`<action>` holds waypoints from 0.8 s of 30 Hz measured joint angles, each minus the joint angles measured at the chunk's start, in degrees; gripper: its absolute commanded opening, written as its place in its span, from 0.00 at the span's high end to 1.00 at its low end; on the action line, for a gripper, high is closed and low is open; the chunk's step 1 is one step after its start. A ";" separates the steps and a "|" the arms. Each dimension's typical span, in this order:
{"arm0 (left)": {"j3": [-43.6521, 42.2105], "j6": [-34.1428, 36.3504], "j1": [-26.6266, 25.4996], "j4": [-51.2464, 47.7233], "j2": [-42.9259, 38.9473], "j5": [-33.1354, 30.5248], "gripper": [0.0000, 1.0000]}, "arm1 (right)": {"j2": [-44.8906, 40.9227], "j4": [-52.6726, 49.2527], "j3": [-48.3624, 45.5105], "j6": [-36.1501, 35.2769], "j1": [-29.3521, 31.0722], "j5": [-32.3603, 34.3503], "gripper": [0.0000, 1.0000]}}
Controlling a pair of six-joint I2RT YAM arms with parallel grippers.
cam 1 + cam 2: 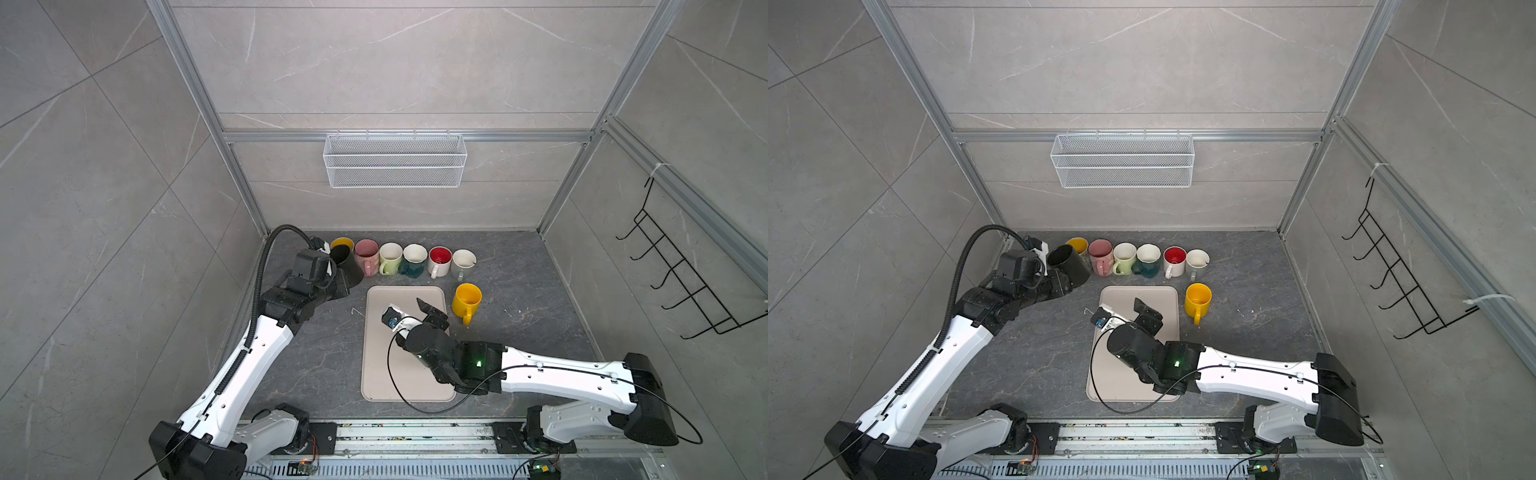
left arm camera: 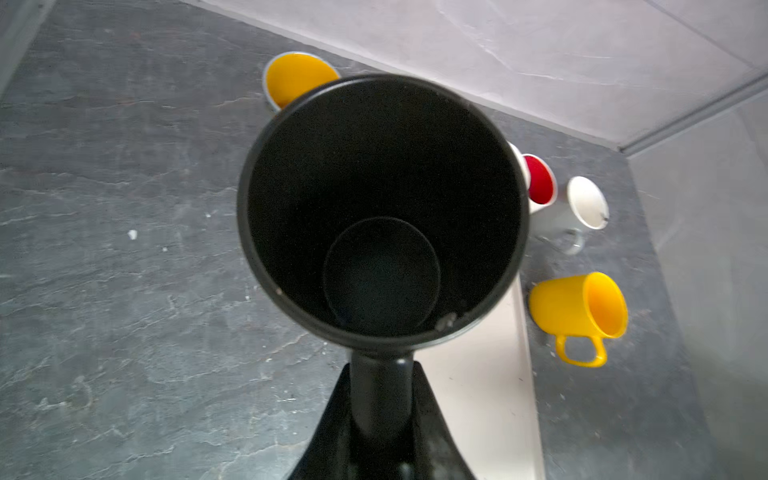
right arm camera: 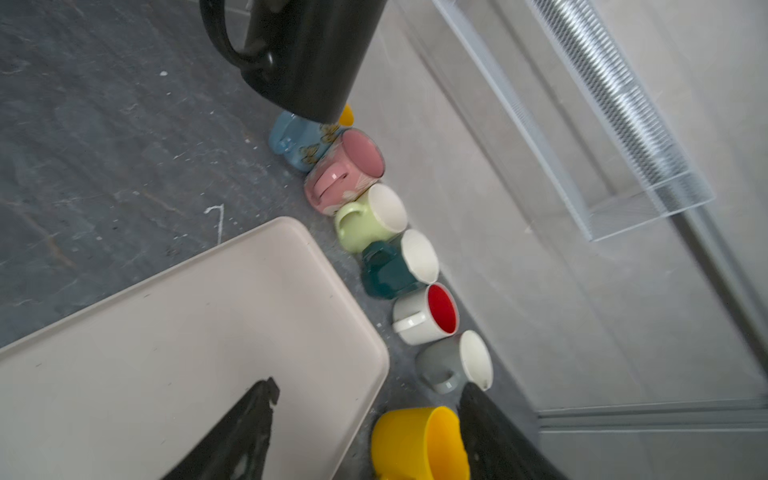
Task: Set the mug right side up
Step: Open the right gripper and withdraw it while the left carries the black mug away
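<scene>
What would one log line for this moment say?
left hand: holds black mug, tilted | right hand: open, empty, above tray

Counted are six assorted-colour mugs [image 1: 414, 259] lined up, one yellow plastic mug [image 1: 466, 300], one black tapered mug [image 1: 353, 270], one beige rectangular tray [image 1: 376, 353], one white mesh basket [image 1: 395, 160], one black wire hook rack [image 1: 681, 274].

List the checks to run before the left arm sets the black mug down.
1. Left hand shut on the tall black mug by its handle: ok.
2. Black mug upright: not ok, tilted.
3. Right hand open, empty, above the beige rectangular tray: ok.
4. Bare dark grey tabletop left of the tray for set-down: ok.
5. Gap between black mug and the blue mug with yellow inside: cannot tell.
</scene>
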 measured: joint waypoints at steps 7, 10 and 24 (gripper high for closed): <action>-7.76 3.02 0.00 6.05 3.78 -6.91 1.00 | -0.13 -8.74 0.39 14.95 -11.34 -20.81 0.24; -12.11 4.83 0.00 11.65 4.83 -7.93 1.00 | -0.81 -9.31 0.02 19.15 -15.17 -28.11 0.23; -25.22 14.01 -0.07 35.36 9.09 -8.24 1.00 | -6.73 -3.19 -7.37 32.41 -28.98 -52.63 0.22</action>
